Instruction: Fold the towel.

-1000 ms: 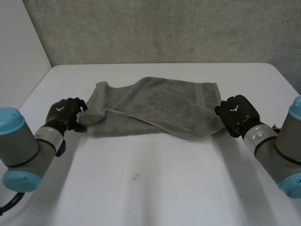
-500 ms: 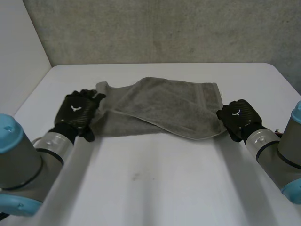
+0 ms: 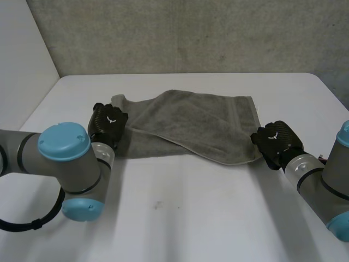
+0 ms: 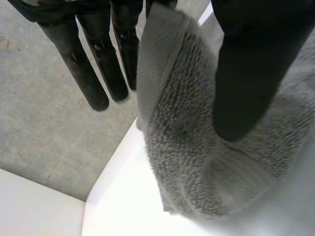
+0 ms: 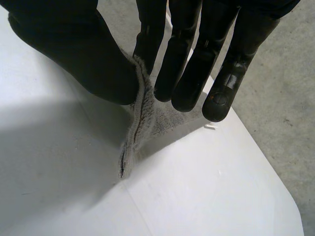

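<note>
**Towel gripped at both ends on the bench**

A grey towel [image 3: 202,120] is seen lying across the far half of the white bench [image 3: 207,218], with its long side running from one arm to the other. It is spread loosely rather than flat. An upper layer is draped over a lower one, and the edge of that upper layer can be traced slanting down toward the right end.

The left robot hand [image 3: 107,123] is placed at the towel's left end, where the cloth is bunched. In the left wrist view a thick fold of towel is shown rising between the thumb and the straight fingers [image 4: 93,73], with the thumb pressed against the cloth. The fold is thus gripped by this hand.

The right robot hand [image 3: 277,143] is set at the towel's near right corner. In the right wrist view the hemmed edge of that corner is pinched between the thumb and the nearest finger, and the corner is lifted slightly off the bench below it. The other fingers [image 5: 189,64] are held straight just beside the cloth.

A grey wall [image 3: 191,33] is seen behind the bench.
</note>
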Motion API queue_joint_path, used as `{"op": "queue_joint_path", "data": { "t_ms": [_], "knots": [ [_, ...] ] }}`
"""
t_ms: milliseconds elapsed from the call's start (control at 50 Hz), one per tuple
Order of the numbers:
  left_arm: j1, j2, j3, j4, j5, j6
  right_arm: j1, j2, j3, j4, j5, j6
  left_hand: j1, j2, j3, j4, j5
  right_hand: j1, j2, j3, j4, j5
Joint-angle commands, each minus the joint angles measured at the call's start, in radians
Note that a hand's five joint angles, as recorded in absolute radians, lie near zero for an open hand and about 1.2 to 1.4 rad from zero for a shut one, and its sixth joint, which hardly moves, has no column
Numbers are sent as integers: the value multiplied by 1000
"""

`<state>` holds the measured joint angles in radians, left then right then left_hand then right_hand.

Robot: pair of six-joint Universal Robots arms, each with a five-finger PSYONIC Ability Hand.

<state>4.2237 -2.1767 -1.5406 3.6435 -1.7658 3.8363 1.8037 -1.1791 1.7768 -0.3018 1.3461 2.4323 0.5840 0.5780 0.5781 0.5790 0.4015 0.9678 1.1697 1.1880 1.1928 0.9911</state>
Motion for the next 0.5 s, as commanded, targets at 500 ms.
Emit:
{"op": "queue_joint_path", "data": {
  "t_ms": [500],
  "knots": [
    [113,523,-297,-289,15,-196,-193,-302,-152,717,-28,-210,812,818,818,817,820,428,227,208,203,231]
  ]
}}
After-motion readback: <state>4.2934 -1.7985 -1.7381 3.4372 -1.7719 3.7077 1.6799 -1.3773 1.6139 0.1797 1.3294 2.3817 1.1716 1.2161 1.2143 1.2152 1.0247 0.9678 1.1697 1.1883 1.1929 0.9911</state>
